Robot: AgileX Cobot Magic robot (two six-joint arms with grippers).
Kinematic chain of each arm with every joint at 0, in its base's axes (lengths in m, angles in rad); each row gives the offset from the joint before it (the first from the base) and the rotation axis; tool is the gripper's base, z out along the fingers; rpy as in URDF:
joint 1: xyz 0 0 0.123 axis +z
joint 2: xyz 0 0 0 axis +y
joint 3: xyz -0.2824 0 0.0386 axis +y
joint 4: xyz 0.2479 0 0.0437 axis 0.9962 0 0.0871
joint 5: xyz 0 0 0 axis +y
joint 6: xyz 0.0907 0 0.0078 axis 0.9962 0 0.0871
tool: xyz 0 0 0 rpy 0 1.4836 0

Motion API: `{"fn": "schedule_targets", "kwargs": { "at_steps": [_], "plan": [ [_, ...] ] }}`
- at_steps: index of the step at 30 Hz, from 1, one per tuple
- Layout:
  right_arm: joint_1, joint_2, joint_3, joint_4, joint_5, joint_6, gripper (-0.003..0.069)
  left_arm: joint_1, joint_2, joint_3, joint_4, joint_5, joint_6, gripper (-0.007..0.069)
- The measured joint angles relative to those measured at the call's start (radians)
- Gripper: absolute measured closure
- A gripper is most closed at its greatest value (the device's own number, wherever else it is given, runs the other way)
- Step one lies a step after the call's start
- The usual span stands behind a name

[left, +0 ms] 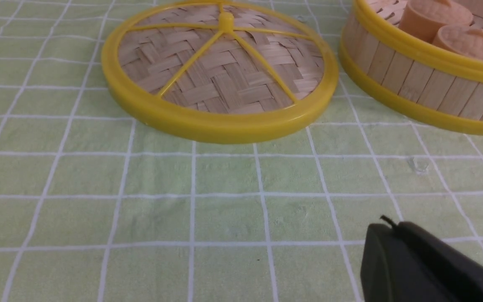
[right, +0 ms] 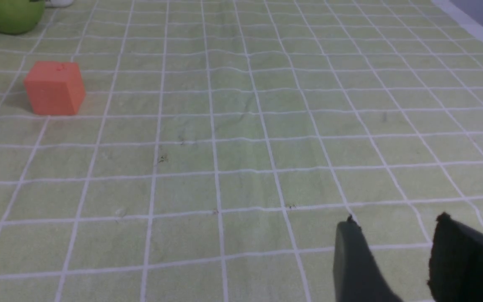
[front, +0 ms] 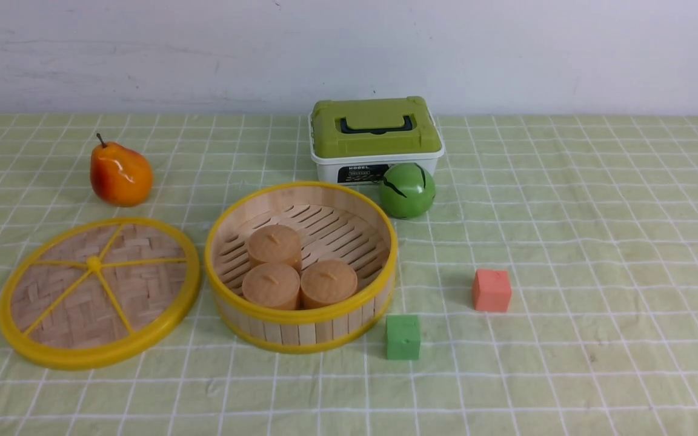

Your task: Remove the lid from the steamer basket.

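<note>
Lid (front: 99,293) off, beside steamer basket (front: 300,330); three buns (front: 299,274) inside; right end effector (right: 396,235) apart; left unclear.

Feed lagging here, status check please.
Left gripper shut, right gripper open, both empty. Lid off, flat beside steamer basket. Nothing obstructing.

A: Is anything showing readable writing?
B: Only the white box (front: 375,158) behind the green ball (front: 406,190); its dark label (front: 363,173) is showing "MODEL", and the smaller lines beneath are blurring out.
</note>
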Motion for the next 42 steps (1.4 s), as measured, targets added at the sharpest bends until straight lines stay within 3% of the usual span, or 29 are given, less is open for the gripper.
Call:
{"fn": "schedule_targets", "kwargs": {
  "at_steps": [42],
  "plan": [
    [0.000,0.000,0.000,0.000,0.000,0.000,0.0418,0.000,0.000,0.000,-0.001,0.003,0.000,0.0607]
  ]
}}
